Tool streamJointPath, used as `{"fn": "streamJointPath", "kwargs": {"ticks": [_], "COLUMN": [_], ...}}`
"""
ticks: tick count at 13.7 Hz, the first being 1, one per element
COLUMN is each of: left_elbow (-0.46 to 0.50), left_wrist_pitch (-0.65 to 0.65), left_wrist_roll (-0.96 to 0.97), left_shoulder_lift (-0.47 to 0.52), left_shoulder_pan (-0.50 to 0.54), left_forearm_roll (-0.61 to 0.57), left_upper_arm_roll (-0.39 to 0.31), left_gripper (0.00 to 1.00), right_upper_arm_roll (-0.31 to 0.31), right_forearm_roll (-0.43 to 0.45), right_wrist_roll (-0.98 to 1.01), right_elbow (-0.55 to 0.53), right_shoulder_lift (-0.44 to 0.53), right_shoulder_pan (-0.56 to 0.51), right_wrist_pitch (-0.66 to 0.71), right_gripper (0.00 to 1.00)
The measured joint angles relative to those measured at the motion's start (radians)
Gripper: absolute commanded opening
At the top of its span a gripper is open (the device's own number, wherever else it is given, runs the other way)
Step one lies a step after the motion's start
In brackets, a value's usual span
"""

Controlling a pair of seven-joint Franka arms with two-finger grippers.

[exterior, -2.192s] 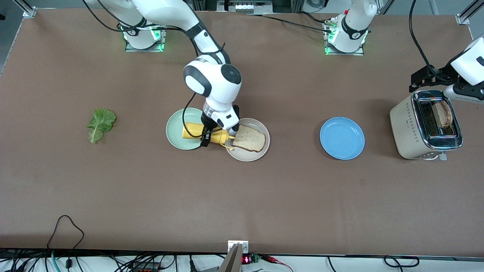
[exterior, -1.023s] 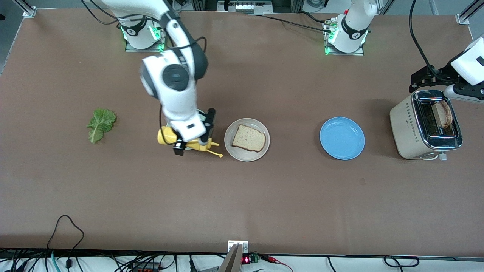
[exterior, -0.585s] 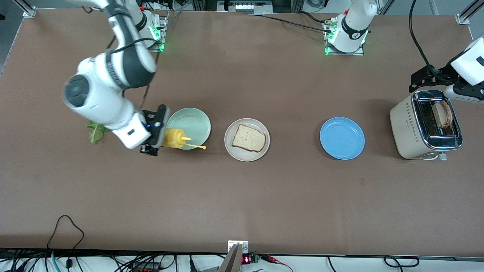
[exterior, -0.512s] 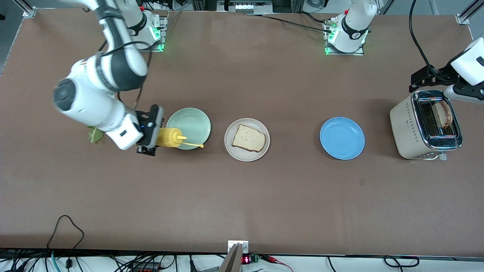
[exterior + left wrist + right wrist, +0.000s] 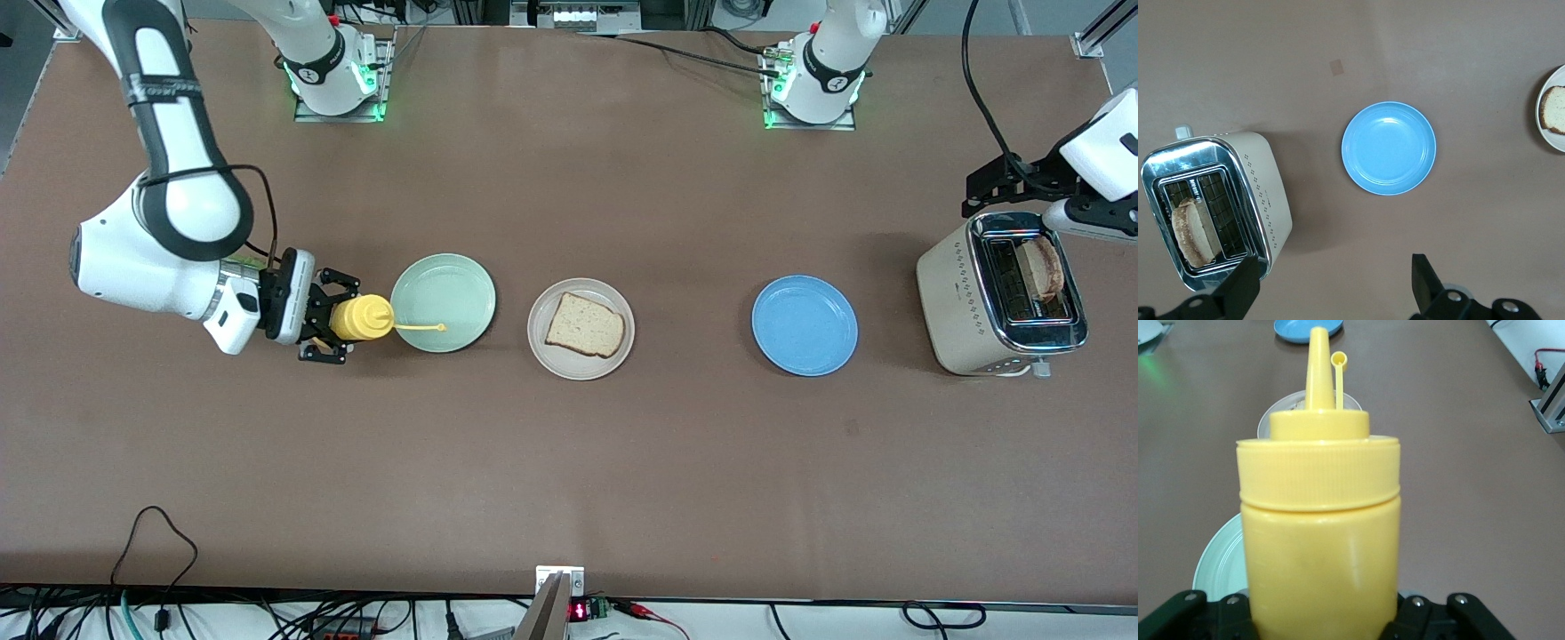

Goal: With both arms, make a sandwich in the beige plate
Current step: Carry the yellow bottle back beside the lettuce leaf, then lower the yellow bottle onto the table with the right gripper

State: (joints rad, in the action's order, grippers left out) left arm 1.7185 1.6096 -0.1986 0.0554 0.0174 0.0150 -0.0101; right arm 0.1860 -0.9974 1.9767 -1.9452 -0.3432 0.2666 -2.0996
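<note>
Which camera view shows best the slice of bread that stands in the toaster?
The left wrist view: it looks straight down into the toaster, so the bread slice shows whole in its slot. The front view shows it smaller, at the table's edge. The right wrist view, filled by the yellow bottle, shows no toaster.

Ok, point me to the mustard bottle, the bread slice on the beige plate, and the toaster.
mustard bottle (image 5: 360, 318), front view, yellow body in the right gripper (image 5: 329, 329).
bread slice (image 5: 584, 325), front view, middle of its top face.
toaster (image 5: 947, 293), front view, beige side wall.

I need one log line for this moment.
right tool: holds yellow plastic squeeze bottle | left tool: open above cream toaster
</note>
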Motion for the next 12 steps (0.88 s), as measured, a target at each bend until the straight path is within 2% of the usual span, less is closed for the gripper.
{"fn": "streamJointPath", "kwargs": {"ticks": [3,6,12], "left_elbow": [0.0,0.0,0.0], "left_wrist_pitch": [0.0,0.0,0.0], "left_wrist_roll": [0.0,0.0,0.0], "left_shoulder_lift": [0.0,0.0,0.0], "left_shoulder_pan": [0.0,0.0,0.0], "left_forearm_roll": [0.0,0.0,0.0], "left_upper_arm_roll": [0.0,0.0,0.0], "left_gripper": [1.0,1.0,1.0], "right_upper_arm_roll": [-0.001,-0.001,-0.001], "right_forearm_roll": [-0.127,-0.212,-0.327], "right_wrist_roll": [0.163,0.29,0.54], "right_elbow": [-0.075,-0.105,-0.11], "right_shoulder_lift": [-0.003,-0.03,-0.178], "right_shoulder_pan": [-0.047,-0.115,-0.26], "right_wrist_pitch": [0.026,0.132,0.348], "right_gripper": [0.28,0.28,0.28]}}
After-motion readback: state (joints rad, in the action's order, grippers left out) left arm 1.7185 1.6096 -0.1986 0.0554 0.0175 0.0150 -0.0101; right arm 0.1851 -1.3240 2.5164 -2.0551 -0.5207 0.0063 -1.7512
